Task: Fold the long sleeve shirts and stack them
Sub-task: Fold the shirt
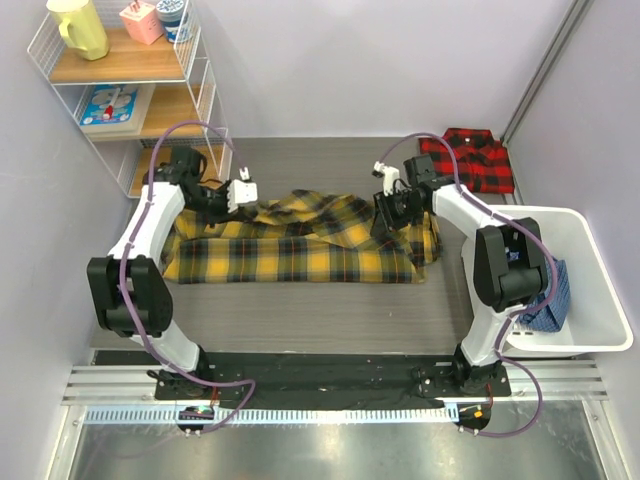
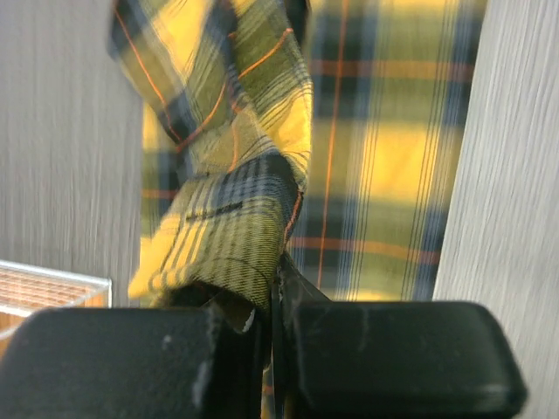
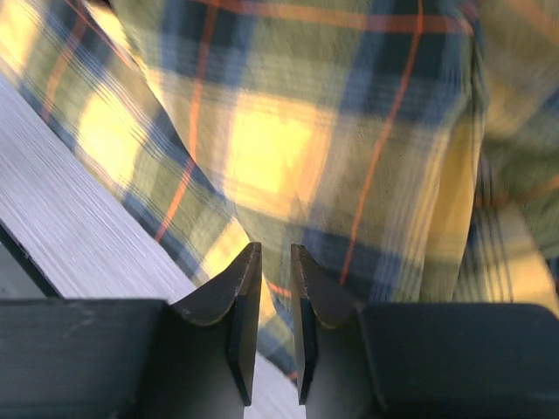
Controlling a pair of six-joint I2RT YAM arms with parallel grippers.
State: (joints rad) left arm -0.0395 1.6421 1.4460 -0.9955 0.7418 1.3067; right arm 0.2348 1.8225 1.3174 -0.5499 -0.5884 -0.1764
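While my left gripper (image 2: pixel 272 301) pinches the yellow shirt (image 1: pixel 300 258), spread crosswise on the table, I can't tell whether my right gripper (image 3: pixel 275 262) holds it.

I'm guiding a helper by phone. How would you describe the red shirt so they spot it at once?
Find the white bin at the right edge of the table. Just past its far left corner, near the back wall, lies the red-and-black shirt. It is the only red plaid, lying compact and apart from the yellow plaid shirt spread across mid-table.
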